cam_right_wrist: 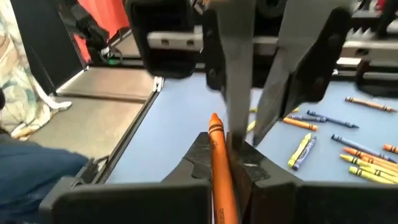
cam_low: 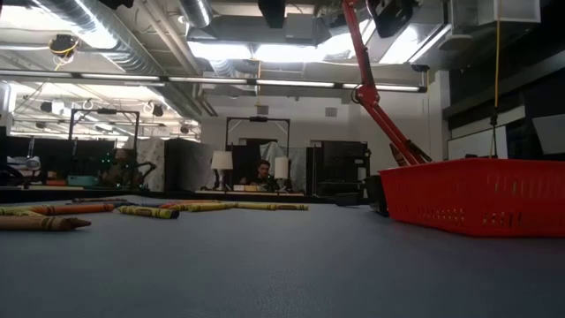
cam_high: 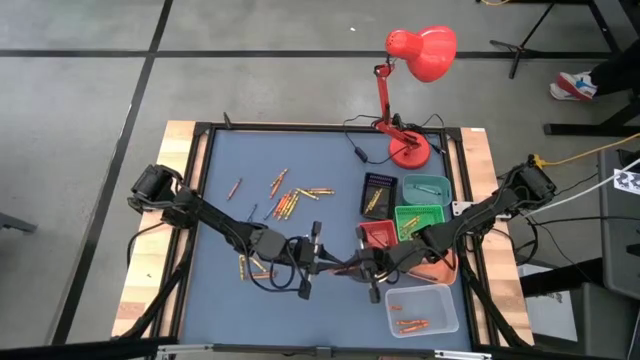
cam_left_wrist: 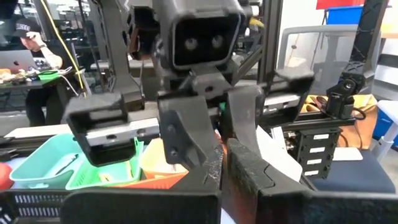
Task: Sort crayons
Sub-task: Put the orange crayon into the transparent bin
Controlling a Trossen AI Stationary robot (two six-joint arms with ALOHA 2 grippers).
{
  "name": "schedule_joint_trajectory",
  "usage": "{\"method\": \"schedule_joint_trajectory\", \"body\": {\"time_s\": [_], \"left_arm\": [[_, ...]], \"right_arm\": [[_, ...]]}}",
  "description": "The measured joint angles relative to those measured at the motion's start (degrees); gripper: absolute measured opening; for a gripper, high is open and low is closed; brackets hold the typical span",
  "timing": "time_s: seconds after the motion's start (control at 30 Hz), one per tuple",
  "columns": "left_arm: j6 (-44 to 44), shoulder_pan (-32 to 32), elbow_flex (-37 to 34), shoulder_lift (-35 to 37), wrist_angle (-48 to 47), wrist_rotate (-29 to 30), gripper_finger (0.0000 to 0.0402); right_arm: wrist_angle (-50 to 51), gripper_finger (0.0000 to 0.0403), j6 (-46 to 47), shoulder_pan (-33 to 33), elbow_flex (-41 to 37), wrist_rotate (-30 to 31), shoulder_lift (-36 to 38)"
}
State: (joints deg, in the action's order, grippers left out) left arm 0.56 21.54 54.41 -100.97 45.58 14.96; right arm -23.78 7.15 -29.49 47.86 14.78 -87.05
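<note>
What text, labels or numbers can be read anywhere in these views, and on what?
None can be read.
Wrapper of the orange crayon in the right gripper: print too blurred.
Loose crayons: wrappers too small.
Black-and-white tag: a pattern, no words.

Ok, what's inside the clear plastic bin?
The clear rectangular plastic bin holds a few orange crayons lying loose on its floor; nothing covers it, though the exact count is unclear.

High cam: straight down over the whole counter. Low cam: counter-top level, facing the room, red tray close. Wrist cams face each other at close range; high and right wrist share the crayons.
</note>
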Motion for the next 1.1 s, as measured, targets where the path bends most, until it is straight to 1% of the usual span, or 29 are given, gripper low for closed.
{"method": "schedule_joint_trajectory", "body": {"time_s": [0.1,0.17,0.27,0.37,0.53,0.6,0.67,0.73,0.87,1.0,1.1], "left_arm": [[-0.4,0.0,0.0,0.2,0.1,0.0,0.0008],[-1.5,0.0,0.0,0.3,0.3,-0.1,0.0008],[-3.4,0.2,0.0,0.4,0.3,-0.1,0.0008],[-3.5,0.3,0.0,0.4,-0.5,-0.3,0.0008],[-3.6,0.3,0.0,0.4,-3.1,-0.5,0.0008],[-3.8,0.3,0.0,0.4,-4.2,-0.4,0.0008],[-4.8,0.3,0.0,0.4,-5.4,-0.4,0.0008],[-5.0,0.3,0.0,0.5,-7.0,-0.5,0.0008],[-5.0,0.3,0.0,0.5,-8.1,-0.5,0.0008],[-5.0,0.4,0.0,0.5,-8.8,-0.5,0.0008],[-5.0,0.4,0.0,0.5,-9.6,-0.5,0.0008]], "right_arm": [[2.6,0.0015,0.3,-0.1,0.0,-0.3,0.0],[5.0,0.0024,1.5,-0.1,0.0,-1.7,0.4],[10.5,0.0029,5.2,-0.1,0.0,-6.2,1.6],[16.4,0.0021,10.9,-0.1,0.0,-14.1,3.6],[25.5,0.0016,24.8,-1.0,0.0,-31.7,5.2],[27.7,0.0024,29.0,-2.6,0.0,-35.3,5.2],[30.4,0.0030,31.3,-5.0,0.0,-36.5,5.2],[32.6,0.0032,33.2,-7.4,0.0,-36.5,5.2],[35.3,0.0024,37.0,-11.9,0.0,-36.4,5.2],[38.6,0.0021,39.1,-15.3,0.0,-34.1,5.2],[42.2,0.0032,40.5,-16.9,0.0,-32.1,5.2]]}}
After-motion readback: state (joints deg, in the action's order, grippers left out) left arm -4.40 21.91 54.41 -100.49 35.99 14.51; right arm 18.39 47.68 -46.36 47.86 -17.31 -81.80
